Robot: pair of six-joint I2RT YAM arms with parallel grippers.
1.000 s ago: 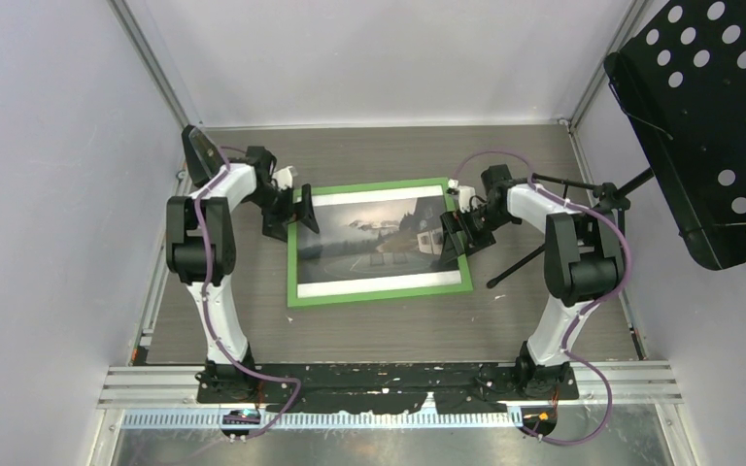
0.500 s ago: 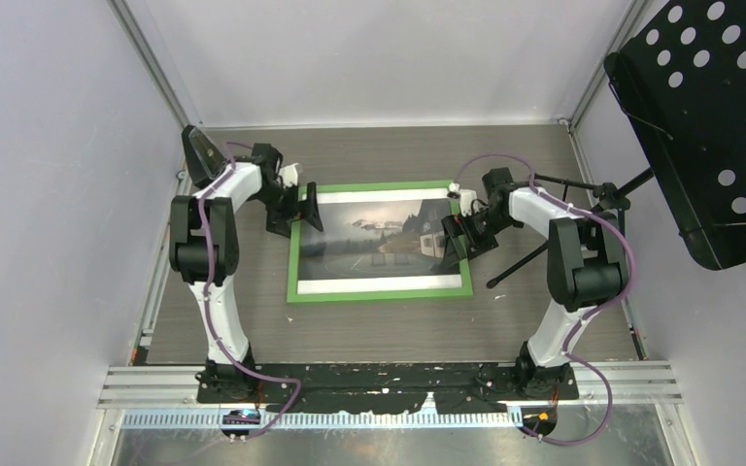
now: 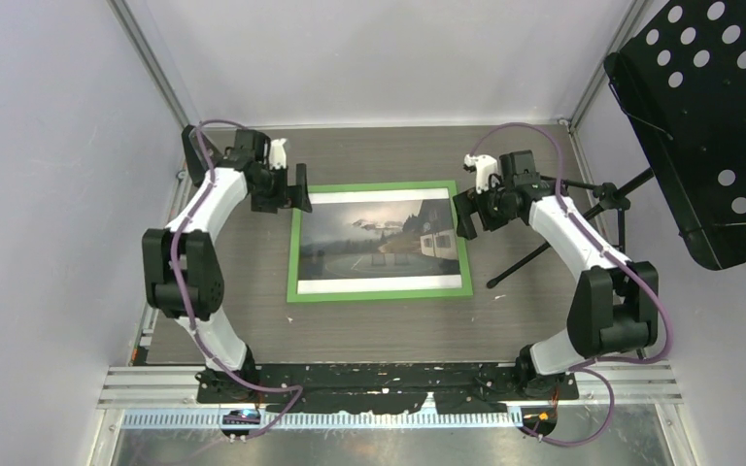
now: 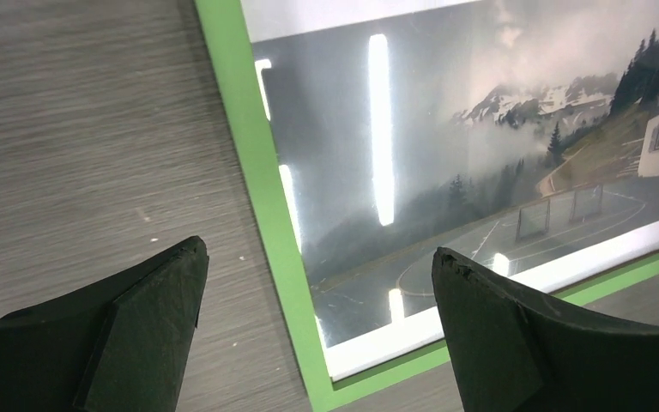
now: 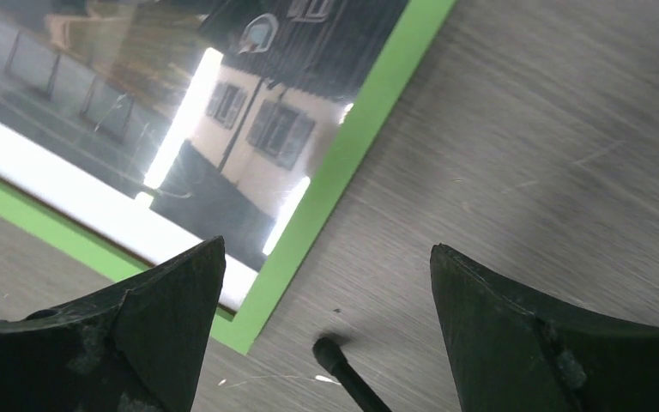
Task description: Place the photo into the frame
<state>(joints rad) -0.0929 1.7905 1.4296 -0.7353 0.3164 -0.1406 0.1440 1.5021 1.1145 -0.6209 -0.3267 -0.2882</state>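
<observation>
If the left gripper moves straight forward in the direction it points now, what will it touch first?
Most likely the green left border of the frame, which lies between the open fingers of the left gripper, with the photo just beside it. Nothing stands in between, though depth is unclear.

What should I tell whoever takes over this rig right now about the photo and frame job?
Left fingers: open, empty, above the frame's left edge.
Right fingers: open, empty, above its right edge.
The photo lies flat inside the frame, picture side up, on the table.
Done: the photo looks seated in the frame.
Left: probably only checking the corners and pulling both arms clear.
</observation>
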